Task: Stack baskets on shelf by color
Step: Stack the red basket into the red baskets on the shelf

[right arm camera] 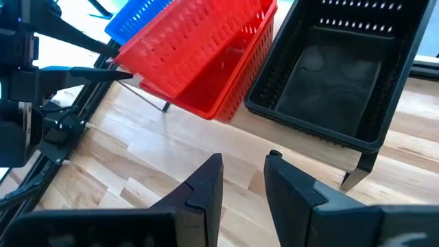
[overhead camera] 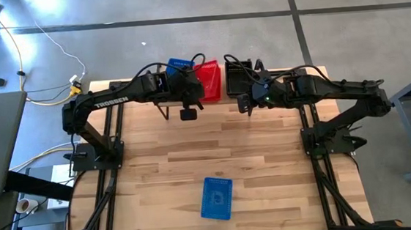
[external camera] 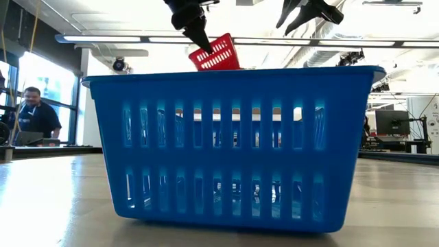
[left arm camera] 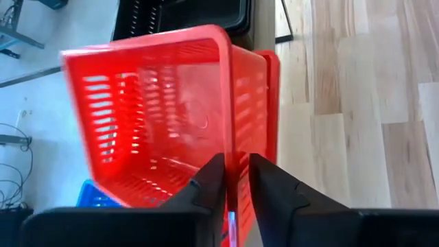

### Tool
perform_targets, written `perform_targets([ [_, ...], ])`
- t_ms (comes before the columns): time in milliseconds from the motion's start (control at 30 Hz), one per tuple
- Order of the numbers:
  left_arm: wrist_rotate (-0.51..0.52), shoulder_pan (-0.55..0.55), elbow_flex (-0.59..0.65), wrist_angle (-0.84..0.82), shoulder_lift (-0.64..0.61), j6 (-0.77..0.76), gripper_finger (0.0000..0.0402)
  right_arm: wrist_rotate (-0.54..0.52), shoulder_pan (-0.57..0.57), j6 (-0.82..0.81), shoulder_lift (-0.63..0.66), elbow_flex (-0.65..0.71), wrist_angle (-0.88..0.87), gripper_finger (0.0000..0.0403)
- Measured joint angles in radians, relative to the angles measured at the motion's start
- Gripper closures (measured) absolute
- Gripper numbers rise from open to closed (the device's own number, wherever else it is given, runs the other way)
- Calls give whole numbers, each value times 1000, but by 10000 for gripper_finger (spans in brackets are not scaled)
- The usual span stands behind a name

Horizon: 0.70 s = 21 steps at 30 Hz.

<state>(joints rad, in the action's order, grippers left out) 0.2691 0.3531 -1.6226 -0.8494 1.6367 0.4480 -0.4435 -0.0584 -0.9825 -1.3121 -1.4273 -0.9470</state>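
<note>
The left gripper (left arm camera: 235,180) pinches one wall of a red basket (left arm camera: 164,116) between its two dark fingers and holds it tilted in the air, directly above the red stack (left arm camera: 271,103) on the shelf (right arm camera: 171,103). The step in hand looks like the placing of a red basket onto its colour pile. The next move likely calls for levelling the basket, lining it up over the red stack below, and lowering it until it nests before letting go. Just to one side of the held basket sits a blue basket (overhead camera: 179,63) on the shelf; to the other side sits a black basket (right arm camera: 329,75), both close enough to be bumped by a tilted descent. The right gripper (right arm camera: 243,180) hovers near the black basket, on the side nearer the open table, its fingers apart and empty. Well away from both grippers, a lone blue basket (overhead camera: 217,198) rests on the wooden tabletop (overhead camera: 268,169), awaiting its turn. A person (external camera: 31,113) sits in the room beyond the table.
</note>
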Motion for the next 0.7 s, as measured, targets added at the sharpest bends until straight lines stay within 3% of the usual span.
perform_targets([
  [500, 3, 0, -4, 37, 0, -4, 285, 15, 0, 0, 0, 0, 0, 308],
  [700, 10, 7, -100, -62, 0, -28, 284, 34, 0, 16, 0, 0, 0, 308],
])
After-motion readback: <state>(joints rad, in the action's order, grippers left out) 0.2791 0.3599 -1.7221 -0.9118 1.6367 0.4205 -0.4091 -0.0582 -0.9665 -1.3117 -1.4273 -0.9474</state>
